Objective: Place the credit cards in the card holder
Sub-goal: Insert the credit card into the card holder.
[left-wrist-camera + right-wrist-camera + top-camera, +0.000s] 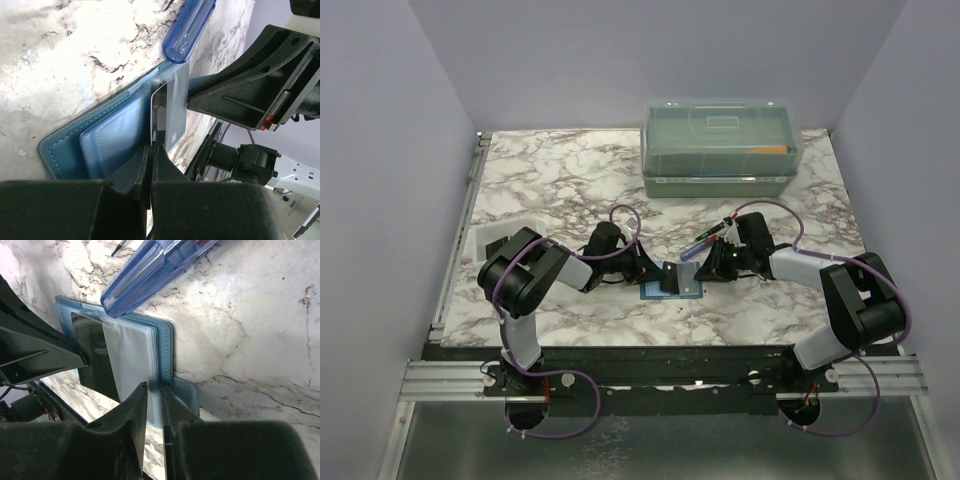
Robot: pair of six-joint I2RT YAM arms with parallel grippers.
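The teal card holder [655,292] lies open on the marble table, its clear sleeves [132,355] fanned up. My left gripper [152,146] is shut on a credit card [158,100], which stands on edge over the open card holder [65,150] at the sleeves. In the right wrist view that card [95,365] shows as a dark sheet behind the sleeves. My right gripper [153,386] is closed to a narrow gap on the stitched edge of the sleeve pack, beside the holder's flap tab [187,397]. Both grippers meet over the holder in the top view.
A blue translucent pen-like tool [705,241] lies just behind the holder, its tip [189,25] close to the sleeves. A large translucent lidded box [720,145] stands at the back. A small clear-white tray [490,240] sits at the table's left edge.
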